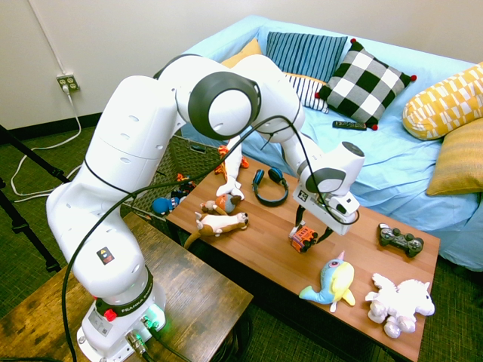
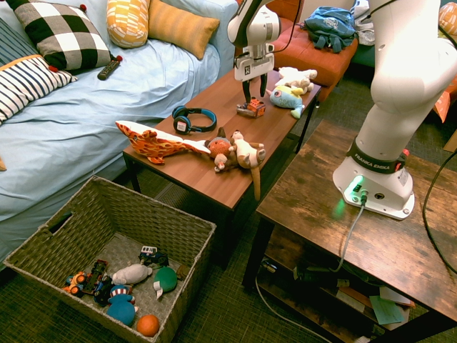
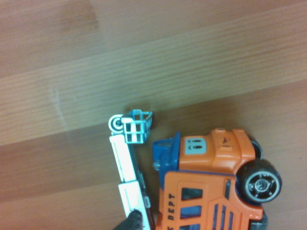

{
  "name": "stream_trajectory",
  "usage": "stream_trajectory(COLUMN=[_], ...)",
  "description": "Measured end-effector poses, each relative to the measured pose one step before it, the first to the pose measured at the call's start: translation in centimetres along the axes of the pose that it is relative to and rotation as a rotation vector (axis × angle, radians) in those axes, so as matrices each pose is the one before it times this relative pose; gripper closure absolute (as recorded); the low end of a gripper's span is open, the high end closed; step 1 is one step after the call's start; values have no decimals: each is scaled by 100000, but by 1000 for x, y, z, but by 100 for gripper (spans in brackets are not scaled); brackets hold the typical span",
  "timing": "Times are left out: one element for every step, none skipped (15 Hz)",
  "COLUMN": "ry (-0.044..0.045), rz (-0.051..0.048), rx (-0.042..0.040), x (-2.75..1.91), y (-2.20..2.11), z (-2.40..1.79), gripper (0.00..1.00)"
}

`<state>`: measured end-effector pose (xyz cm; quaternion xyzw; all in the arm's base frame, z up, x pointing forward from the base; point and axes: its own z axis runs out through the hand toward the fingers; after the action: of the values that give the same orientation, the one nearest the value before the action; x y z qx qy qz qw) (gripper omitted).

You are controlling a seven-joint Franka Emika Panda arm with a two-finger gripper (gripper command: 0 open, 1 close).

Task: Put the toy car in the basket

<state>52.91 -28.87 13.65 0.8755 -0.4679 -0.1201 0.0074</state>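
White arm (image 1: 151, 151) arches from its stand over the wooden coffee table (image 1: 355, 219), wrist bent steeply down. Beside the table's end, on the green carpet, the basket (image 2: 107, 214) holds small toys. The gripper (image 1: 311, 230) hangs just above the toy car (image 1: 303, 238), fingers spread wide, one to each side. The car lies mid-table on its side; in the wrist view its white ladder (image 3: 125, 167) runs along the orange body.
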Motion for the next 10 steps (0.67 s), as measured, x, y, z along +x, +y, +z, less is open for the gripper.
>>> stream_trajectory(ry=[-1869,-1842,-1075,-351,-146,-66,60,-10,77,-34], rz=[-1177,-1330,-1402,-1231,-597,-422,-323,-135,-121,-37], rx=[-325,-393,-85,-19,-172,-46,-22,-96,-141,-117], x=[298,308,300,283,196,70,98,130,102,82], y=[-132,-194,-284,-314,-329,-302,-253,-129,-57,-17], z=[361,485,453,430,378,226,86,38,7,-63], gripper=[0,0,100,100,100,100,100,100,100,100])
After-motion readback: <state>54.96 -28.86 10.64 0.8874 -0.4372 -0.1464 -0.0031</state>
